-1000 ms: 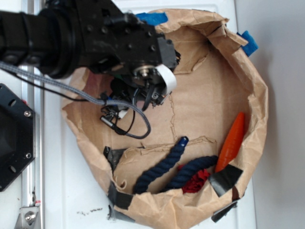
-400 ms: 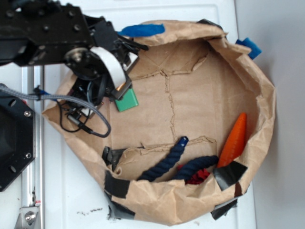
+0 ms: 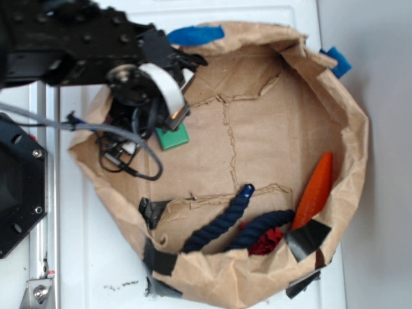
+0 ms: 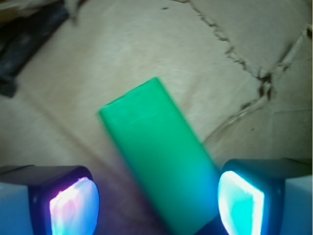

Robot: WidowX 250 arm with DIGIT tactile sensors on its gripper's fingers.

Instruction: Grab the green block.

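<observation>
Your pincer (image 4: 156, 200) stands released, pads (image 4: 74, 203) wide apart, one on each side of green block (image 4: 159, 161). Block lies flat on brown paper floor, slanted between pads, its lower end near right pad; contact there you cannot tell. In exterior view, green block (image 3: 172, 137) sits at left part of paper bag (image 3: 347, 129), half hidden under arm (image 3: 77, 45). Orange carrot toy (image 3: 315, 190) lies at right wall, blue rope (image 3: 222, 222) at front, both well apart from block. Bag rests on white worktop (image 3: 96, 257)
</observation>
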